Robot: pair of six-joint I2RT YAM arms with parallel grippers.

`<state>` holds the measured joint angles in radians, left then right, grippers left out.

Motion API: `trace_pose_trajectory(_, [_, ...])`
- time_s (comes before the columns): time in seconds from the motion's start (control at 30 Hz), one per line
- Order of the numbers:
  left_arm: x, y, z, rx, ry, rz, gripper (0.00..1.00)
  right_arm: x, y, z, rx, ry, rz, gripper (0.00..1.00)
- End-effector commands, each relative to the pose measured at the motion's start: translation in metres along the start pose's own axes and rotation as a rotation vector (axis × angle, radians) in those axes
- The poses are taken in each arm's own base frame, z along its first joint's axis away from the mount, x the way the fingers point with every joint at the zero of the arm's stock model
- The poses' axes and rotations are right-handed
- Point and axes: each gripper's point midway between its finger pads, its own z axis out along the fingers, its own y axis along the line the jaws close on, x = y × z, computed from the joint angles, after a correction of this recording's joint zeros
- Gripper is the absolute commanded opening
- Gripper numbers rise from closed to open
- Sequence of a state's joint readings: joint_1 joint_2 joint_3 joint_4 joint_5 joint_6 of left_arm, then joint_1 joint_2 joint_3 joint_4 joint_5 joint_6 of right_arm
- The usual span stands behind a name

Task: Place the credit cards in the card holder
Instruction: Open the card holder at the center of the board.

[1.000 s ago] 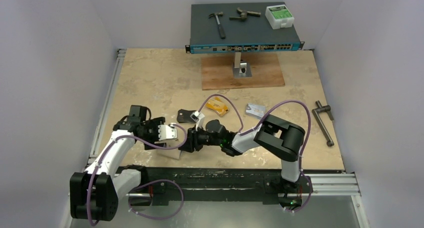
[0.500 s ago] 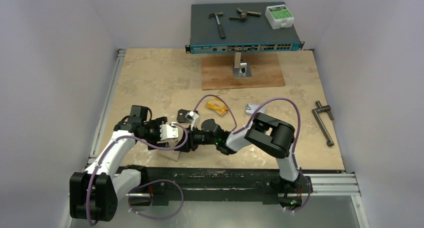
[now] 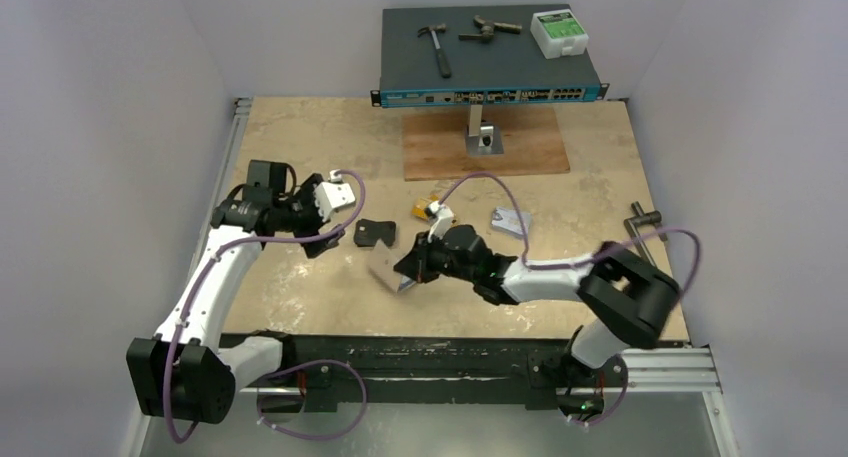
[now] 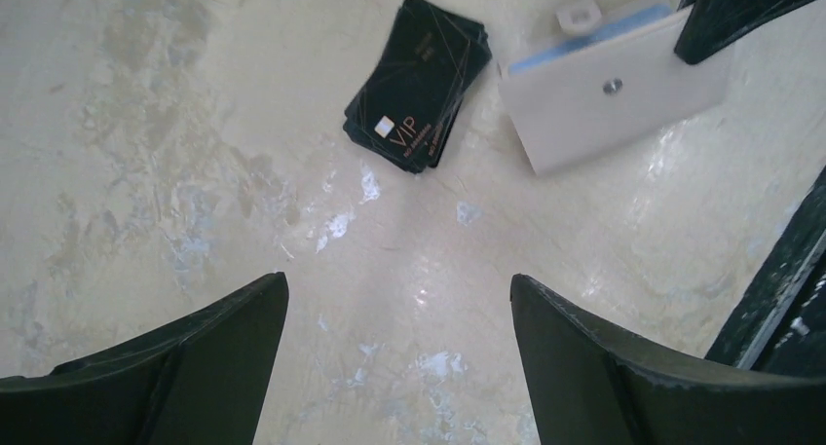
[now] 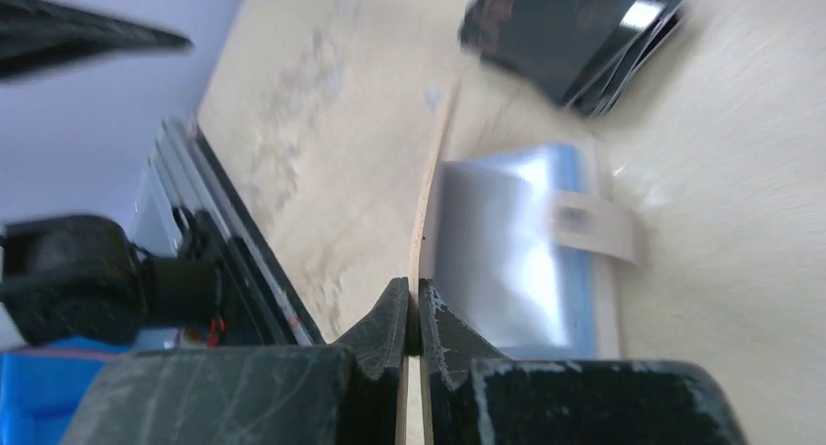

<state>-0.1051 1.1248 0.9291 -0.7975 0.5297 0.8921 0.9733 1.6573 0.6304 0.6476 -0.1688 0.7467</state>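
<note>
A: Right hand [image 5: 412, 318]?
B: Pinched shut on 1 raised flap of the card holder [image 5: 506, 260], mid-worktop [image 3: 300, 157], beside the black VIP stack [image 4: 414, 85]. Left hand [image 4: 399, 309] wide, empty.
A: Heading?
B: Long axis diagonal, far-left to near-right, snap tab [image 5: 594, 226] toward the far edge.
A: Versus 1 s ago?
B: Left hand withdrawn up and toward the far edge; card holder shifted toward centre.

Blk VIP card stack [image 4: 417, 85] flat, ctr; hammer [image 3: 434, 47], grn-wht box [image 3: 558, 32] atop switch [image 3: 490, 82]; metal crank [image 3: 655, 267] rt.
</note>
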Motion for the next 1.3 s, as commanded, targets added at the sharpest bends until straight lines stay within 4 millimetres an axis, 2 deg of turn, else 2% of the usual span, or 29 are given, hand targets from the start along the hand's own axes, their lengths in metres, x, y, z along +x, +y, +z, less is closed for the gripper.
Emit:
trace_pose_trajectory(0.0, [-0.028,-0.017,-0.016,0.050,-0.059,-0.175,0.85,-0.044,-0.021,-0.050,0.251,-0.146,-0.107,0.00])
trace_pose_trajectory(0.13, [-0.039,-0.028,-0.017,0.062,-0.062,-0.177,0.85,-0.058,-0.032,-0.095,0.395,-0.217,-0.129,0.00])
trace_pose_trajectory(0.23, [-0.040,-0.035,-0.014,0.071,-0.047,-0.174,0.85,-0.059,-0.034,-0.113,0.478,-0.223,-0.164,0.00])
trace_pose_trajectory(0.4, [-0.037,-0.039,-0.010,0.076,-0.041,-0.181,0.84,-0.044,-0.036,-0.122,0.635,-0.152,-0.246,0.00])
trace_pose_trajectory(0.53, [-0.033,-0.042,-0.008,0.086,-0.033,-0.189,0.84,-0.030,-0.039,-0.131,0.827,-0.137,-0.311,0.00])
trace_pose_trajectory(0.67, [-0.032,-0.043,-0.005,0.094,-0.035,-0.191,0.84,-0.011,-0.033,-0.136,0.963,-0.117,-0.397,0.00])
trace_pose_trajectory(0.77, [-0.034,-0.042,-0.005,0.092,-0.038,-0.187,0.84,0.000,-0.024,-0.125,0.999,-0.082,-0.468,0.00])
trace_pose_trajectory(1.03, [-0.033,-0.035,-0.003,0.069,-0.028,-0.182,0.84,0.036,0.003,-0.060,0.944,0.082,-0.676,0.00])
trace_pose_trajectory(1.07, [-0.032,-0.035,-0.002,0.069,-0.026,-0.181,0.84,0.040,0.005,-0.053,0.930,0.100,-0.697,0.03])
trace_pose_trajectory(1.2, [-0.031,-0.032,-0.001,0.058,-0.021,-0.179,0.84,0.054,0.013,-0.030,0.848,0.166,-0.736,0.29])
trace_pose_trajectory(1.27, [-0.030,-0.029,0.000,0.052,-0.011,-0.182,0.84,0.064,0.013,-0.023,0.812,0.202,-0.739,0.38])
